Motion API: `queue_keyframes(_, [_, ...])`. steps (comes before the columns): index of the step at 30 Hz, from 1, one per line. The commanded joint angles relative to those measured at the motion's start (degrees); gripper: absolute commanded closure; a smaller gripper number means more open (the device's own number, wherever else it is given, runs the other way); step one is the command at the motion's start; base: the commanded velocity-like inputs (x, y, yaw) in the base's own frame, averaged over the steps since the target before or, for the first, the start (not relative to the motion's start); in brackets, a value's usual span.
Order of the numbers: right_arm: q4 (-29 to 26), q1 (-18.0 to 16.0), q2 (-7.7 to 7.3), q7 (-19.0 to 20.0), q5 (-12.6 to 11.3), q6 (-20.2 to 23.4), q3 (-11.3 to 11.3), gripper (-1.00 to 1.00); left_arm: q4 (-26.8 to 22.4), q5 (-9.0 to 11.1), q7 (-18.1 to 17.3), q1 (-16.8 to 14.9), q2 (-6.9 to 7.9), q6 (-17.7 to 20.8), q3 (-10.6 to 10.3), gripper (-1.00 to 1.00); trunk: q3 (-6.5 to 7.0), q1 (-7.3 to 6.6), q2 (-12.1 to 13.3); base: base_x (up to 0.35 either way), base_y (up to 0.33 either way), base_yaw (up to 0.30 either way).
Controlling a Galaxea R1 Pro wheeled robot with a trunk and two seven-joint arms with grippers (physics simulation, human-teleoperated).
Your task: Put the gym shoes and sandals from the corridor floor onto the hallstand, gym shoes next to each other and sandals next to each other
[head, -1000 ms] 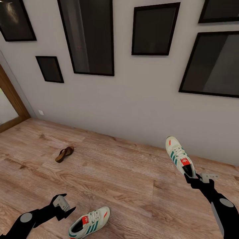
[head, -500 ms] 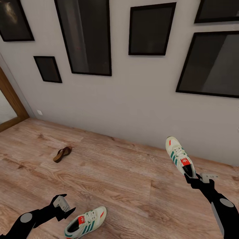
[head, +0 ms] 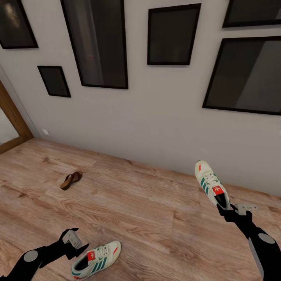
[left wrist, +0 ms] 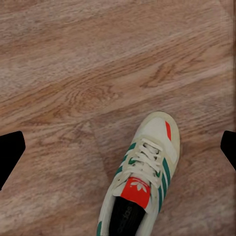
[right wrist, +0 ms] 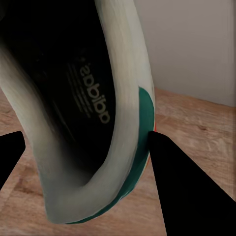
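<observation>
One gym shoe (head: pixel 211 183) clamped in right gripper (head: pixel 225 208), toe up; left gripper (head: pixel 76 245) apart.

Ahead of you stands a plain light-grey wall (head: pixel 156 117) hung with black-framed dark pictures (head: pixel 95 43) of several sizes, six in all, some cut off by the edge of the head view. Below it runs a light-brown wood-plank floor (head: pixel 136 210), meeting the wall along a slanting line. At the far left you see a brown wooden door frame (head: pixel 11 117) and, low on the wall beside it, a small white socket (head: pixel 46 132).
</observation>
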Motion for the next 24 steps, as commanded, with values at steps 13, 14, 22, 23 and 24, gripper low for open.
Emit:
queue_keyframes(13, [-0.1, 0.0, 0.05, 0.4, 0.5, 0.2, -0.2, 1.00, 0.0, -0.5, -0.2, 0.0, -0.15, -0.4, 0.2, -1.00, -0.05, -0.02, 0.0, -0.005, -0.007, 0.000])
queue_keyframes(14, [-0.2, 0.0, 0.04, 0.4, 0.5, 0.2, -0.2, 1.00, 0.0, -0.5, -0.2, 0.0, -0.14, -0.4, 0.2, -1.00, -0.05, -0.02, 0.0, 0.000, 0.000, 0.000])
queue_keyframes(22, [-1.0, 0.0, 0.06, 0.4, 0.4, 0.3, -0.2, 1.00, 0.5, -0.5, -0.1, 0.0, -0.10, -0.3, 0.2, -1.00, -0.05, -0.02, 0.0, 0.000, 0.000, 0.000])
queue_keyframes(23, [-1.0, 0.0, 0.07, 0.4, 0.4, 0.3, -0.2, 1.00, 0.8, -0.5, 0.0, 0.0, -0.11, -0.4, 0.2, -1.00, -0.05, -0.02, 0.0, 0.000, 0.000, 0.000])
queue_keyframes(24, [-1.0, 0.0, 0.04, 0.4, 0.4, 0.3, -0.2, 1.00, 1.3, -0.5, 0.1, -0.1, -0.11, -0.3, 0.2, -1.00, -0.05, -0.02, 0.0, 0.000, 0.000, 0.000])
